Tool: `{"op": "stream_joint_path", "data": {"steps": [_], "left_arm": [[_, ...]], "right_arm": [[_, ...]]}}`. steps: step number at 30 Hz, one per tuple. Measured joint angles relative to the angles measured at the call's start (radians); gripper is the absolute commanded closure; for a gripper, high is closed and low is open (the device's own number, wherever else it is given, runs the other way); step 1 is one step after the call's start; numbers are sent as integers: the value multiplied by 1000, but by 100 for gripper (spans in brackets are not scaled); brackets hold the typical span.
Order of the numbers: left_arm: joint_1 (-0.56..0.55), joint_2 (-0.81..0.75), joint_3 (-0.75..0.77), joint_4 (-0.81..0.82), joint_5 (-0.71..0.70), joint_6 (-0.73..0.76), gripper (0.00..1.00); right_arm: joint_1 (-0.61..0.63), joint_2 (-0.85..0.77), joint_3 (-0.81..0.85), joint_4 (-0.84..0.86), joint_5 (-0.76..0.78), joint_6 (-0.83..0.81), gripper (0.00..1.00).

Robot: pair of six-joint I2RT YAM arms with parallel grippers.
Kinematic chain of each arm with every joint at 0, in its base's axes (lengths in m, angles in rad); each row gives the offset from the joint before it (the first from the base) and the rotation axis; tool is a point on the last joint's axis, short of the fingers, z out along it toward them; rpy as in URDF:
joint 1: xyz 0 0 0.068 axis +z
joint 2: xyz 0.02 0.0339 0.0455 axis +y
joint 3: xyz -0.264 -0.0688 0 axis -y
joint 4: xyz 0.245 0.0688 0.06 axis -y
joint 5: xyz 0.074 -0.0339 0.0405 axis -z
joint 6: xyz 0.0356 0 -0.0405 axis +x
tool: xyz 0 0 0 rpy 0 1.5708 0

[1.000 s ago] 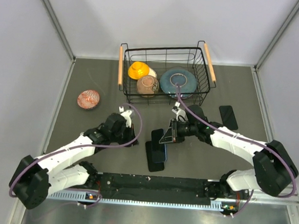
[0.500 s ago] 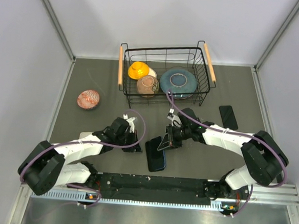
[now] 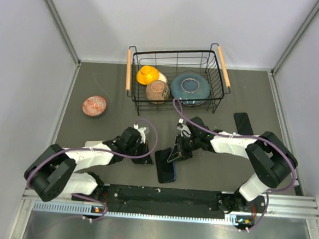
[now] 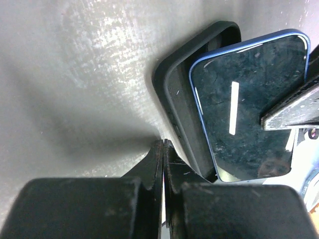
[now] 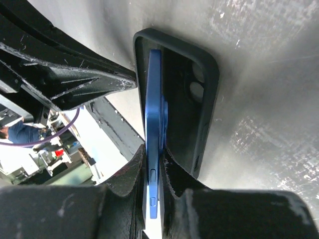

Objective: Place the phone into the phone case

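Our left end effector [image 4: 162,145] has its two fingers pressed flat together with nothing between them, and its tips sit low on the tabletop [image 3: 97,77] right at the long side wall of the phone case [image 4: 175,99]. Our right end effector [image 5: 155,162] is nearly closed and pinches the blue phone [image 4: 244,99] by its thin edge, one finger on each face.

We see the phone standing on edge inside the dark case, with one long side down in the tray and the other raised, so it leans across the opening and is not seated flat. The case lies open side up on the tabletop between the two arms, just ahead of their bases.

Farther out on the right, a dark handset [image 3: 243,124] lies flat, well apart from the case. On the left, a red patterned bowl [image 3: 95,105] sits alone. At the back stands a wire basket [image 3: 226,69] with wooden handles, holding a yellow bowl [image 3: 148,74], a brown bowl [image 3: 157,90] and a blue plate [image 3: 190,86].
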Motion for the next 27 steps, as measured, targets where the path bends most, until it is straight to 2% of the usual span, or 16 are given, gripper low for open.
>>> {"op": "stream_joint_path", "data": {"steps": [16, 26, 27], "left_arm": [[-33, 60, 4, 81, 26, -32, 100], [-34, 99, 53, 27, 39, -27, 100], [-33, 100, 55, 24, 39, -27, 100]], "right_arm": [[0, 65, -15, 121, -34, -18, 100], [-3, 109, 6, 129, -82, -63, 100], [-5, 111, 10, 124, -84, -64, 96]]}}
